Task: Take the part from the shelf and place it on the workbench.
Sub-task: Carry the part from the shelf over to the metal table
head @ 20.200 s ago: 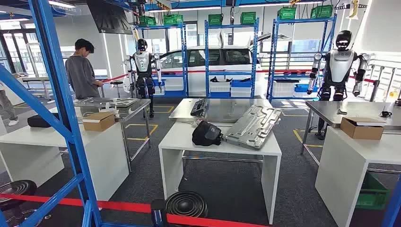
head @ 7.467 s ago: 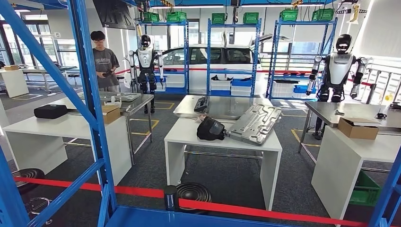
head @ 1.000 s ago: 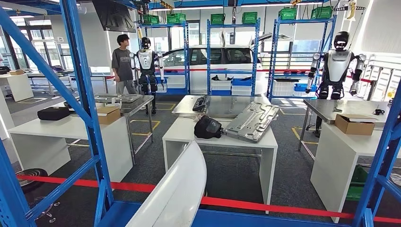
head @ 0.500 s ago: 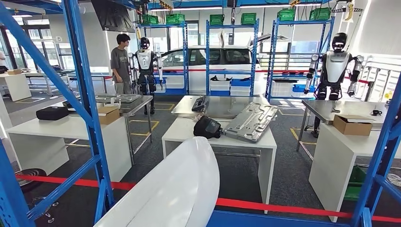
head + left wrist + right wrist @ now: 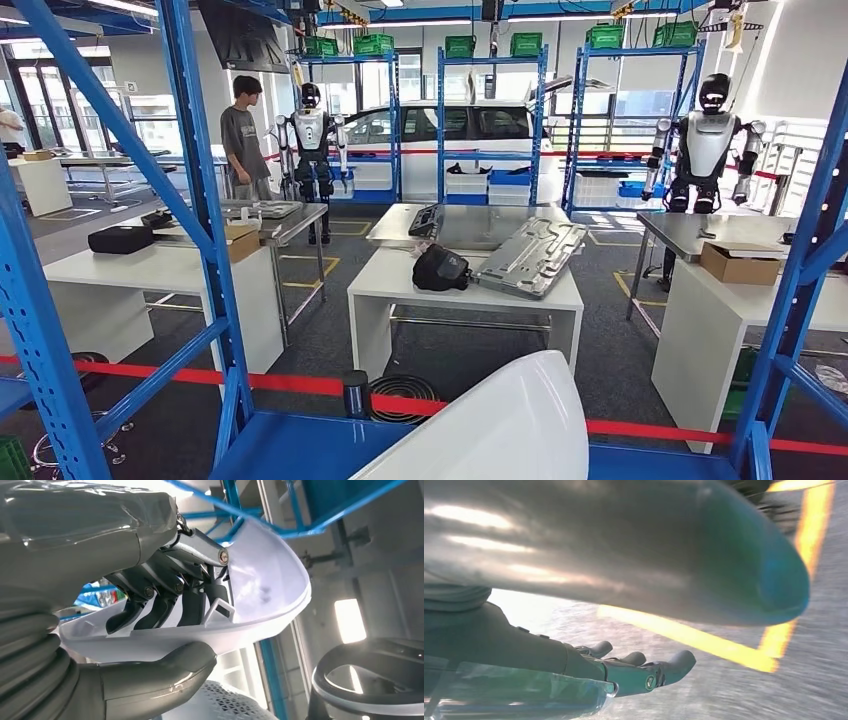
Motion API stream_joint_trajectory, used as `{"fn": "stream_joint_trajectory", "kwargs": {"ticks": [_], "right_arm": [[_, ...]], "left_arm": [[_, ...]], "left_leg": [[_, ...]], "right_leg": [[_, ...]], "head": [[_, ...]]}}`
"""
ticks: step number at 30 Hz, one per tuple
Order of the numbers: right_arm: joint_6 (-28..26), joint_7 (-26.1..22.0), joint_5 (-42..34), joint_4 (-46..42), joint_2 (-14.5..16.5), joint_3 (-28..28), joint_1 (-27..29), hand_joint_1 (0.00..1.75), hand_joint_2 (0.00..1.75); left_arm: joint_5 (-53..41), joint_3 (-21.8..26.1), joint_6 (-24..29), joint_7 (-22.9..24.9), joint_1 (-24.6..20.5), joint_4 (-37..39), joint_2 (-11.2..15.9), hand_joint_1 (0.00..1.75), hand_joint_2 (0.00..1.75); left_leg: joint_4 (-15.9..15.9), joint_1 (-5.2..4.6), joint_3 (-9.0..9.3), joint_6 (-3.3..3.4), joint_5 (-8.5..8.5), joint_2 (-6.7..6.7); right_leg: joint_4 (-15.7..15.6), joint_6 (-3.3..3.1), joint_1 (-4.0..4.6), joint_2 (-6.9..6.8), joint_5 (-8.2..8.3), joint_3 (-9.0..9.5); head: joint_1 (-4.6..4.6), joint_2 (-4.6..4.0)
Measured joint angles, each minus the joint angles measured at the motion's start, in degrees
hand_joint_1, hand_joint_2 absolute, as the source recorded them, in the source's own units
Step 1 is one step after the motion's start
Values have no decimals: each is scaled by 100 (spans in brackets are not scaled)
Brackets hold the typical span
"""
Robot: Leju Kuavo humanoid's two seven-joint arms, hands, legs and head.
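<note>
Gripping the white curved part (image 5: 260, 580), the left hand (image 5: 150, 605) has dark fingers (image 5: 165, 605) hooked inside its hollow and the thumb (image 5: 165, 665) pressed under its outer skin. In the head view the part (image 5: 500, 430) rises at the lower edge, over the blue shelf (image 5: 290, 445) board, between the blue uprights (image 5: 210, 220). The right hand (image 5: 624, 672) hangs over the floor, fingers spread and holding nothing. Beyond a red barrier tape (image 5: 300, 383) open floor leads to the white workbench (image 5: 400, 285), whose near edge is bare; a dark bag (image 5: 442, 268) and a grey metal panel (image 5: 535, 258) lie farther back. Half a second ago the part sat farther left and higher in the view.
</note>
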Motion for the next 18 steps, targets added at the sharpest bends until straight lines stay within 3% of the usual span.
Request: {"fn": "stream_joint_trajectory", "kwargs": {"ticks": [1,3,5,6,7,8,9,10,12,13,14,16,18], "right_arm": [[163,199,107,-212,81,-168,59,0,0],[479,460,297,-659,259,-521,164,0,0],[716,563,433,-1025,402,-820,235,0,0],[822,584,493,-1183,467,-951,266,0,0],[916,594,549,-1332,524,-1076,294,0,0],[995,596,595,-1469,576,-1194,318,0,0],[1053,596,630,-1592,623,-1300,334,0,0],[1083,596,650,-1694,663,-1387,347,0,0],[1110,596,670,-1855,754,-1507,365,0,0],[1117,596,678,-1919,794,-1555,375,0,0],[1123,596,684,-1973,827,-1595,385,0,0],[1131,596,690,-2066,867,-1668,405,0,0],[1135,596,691,-2134,902,-1723,420,0,0]], "left_arm": [[-15,-44,24,-22,-23,27,15,161,175],[-54,-120,62,-50,-60,67,52,161,175],[-62,-191,117,-35,-109,92,77,161,175],[-49,-232,166,3,-140,98,82,161,175],[-32,-275,221,50,-170,103,85,161,175],[-10,-317,270,96,-200,104,88,161,175],[7,-354,307,131,-230,104,90,161,175],[19,-382,329,146,-265,104,91,161,175],[30,-427,348,153,-341,101,90,161,175],[32,-444,352,153,-369,99,91,161,175],[32,-461,353,155,-391,97,92,161,175],[33,-487,356,157,-422,95,93,161,175],[34,-514,357,159,-454,96,85,161,175]], "left_leg": [[26,9,-27,-31,-26,-6],[308,34,-140,-104,-366,-12],[992,60,-326,-169,-951,-10],[1376,70,-404,-185,-1159,-9],[1640,73,-416,-189,-1251,-9],[1714,74,-337,-182,-1232,-9],[1538,71,-136,-161,-1118,-10],[1156,62,164,-122,-973,-13],[269,24,773,-17,-867,-17],[-7,-4,944,24,-868,-19],[-140,-34,1013,51,-887,-18],[-214,-50,982,104,-778,-9],[-317,-26,910,173,-614,11]], "right_leg": [[-4,-44,-10,-7,29,-33],[-11,-135,-37,-30,129,-124],[-5,-170,-26,-41,233,-228],[0,-167,-19,-44,284,-286],[4,-164,-11,-47,333,-345],[7,-158,0,-49,379,-403],[8,-153,12,-48,422,-453],[8,-151,25,-43,462,-491],[4,-122,38,-34,538,-539],[-3,-89,32,-33,576,-549],[-10,-49,17,-35,614,-558],[-28,25,0,-38,680,-577],[137,27,16,-39,504,-689]], "head": [[-1,-2],[-8,-4],[-25,-3],[-29,-3],[-34,-2],[-35,-2],[-38,-2],[-40,-2],[-36,-2],[-33,-2],[-36,-2],[-44,-3],[-38,-5]]}}
